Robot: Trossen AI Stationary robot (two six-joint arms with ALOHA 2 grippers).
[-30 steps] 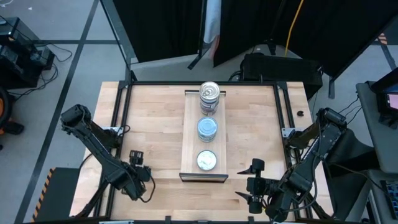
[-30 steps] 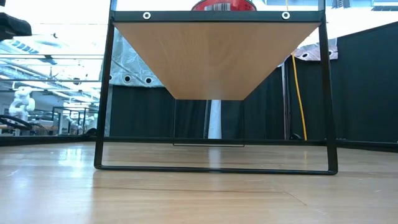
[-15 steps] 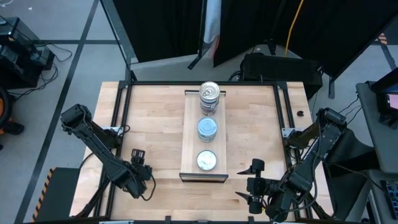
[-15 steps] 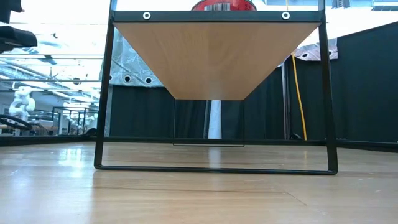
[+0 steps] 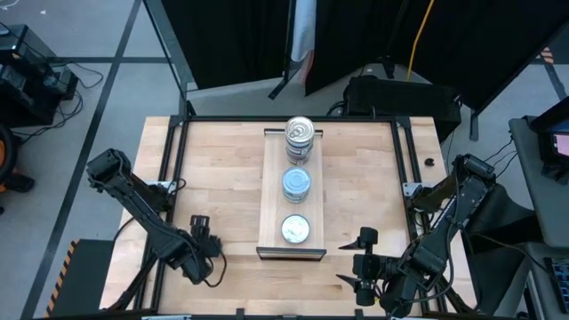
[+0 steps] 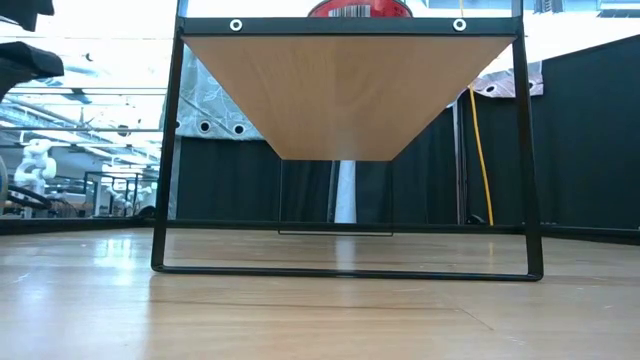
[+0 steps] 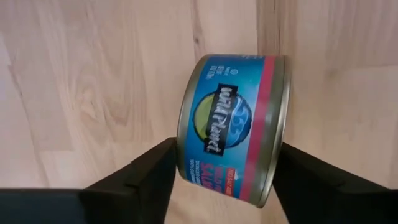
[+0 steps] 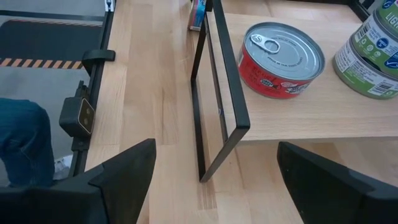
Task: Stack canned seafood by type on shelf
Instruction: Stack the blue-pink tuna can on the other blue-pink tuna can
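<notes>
The shelf is a light-wood board raised on a black metal frame. Three groups of tins stand on it: a silver-topped stack at the far end, a blue-topped one in the middle and a pale-topped one at the near end. In the right wrist view the near tin is red with a pull tab. My left gripper is left of the shelf's near end, open around a blue-labelled tin. My right gripper is open, right of the shelf's near end. My left gripper has the blue-labelled tin between its two open fingers, one at each flat end. The fingers point down at the table from above. The tin lies on its side, its label facing up. No tin shows on the tabletop in the low view.
The shelf's black frame legs stand on the plank tabletop. Bare tabletop lies on both sides of the shelf. Black rails run along the table's left and right edges. A person's blue-clad leg shows beyond the table.
My left gripper, still open, has drifted a little toward the shelf, to the table's right. The right arm and the tins on the shelf have kept still.
</notes>
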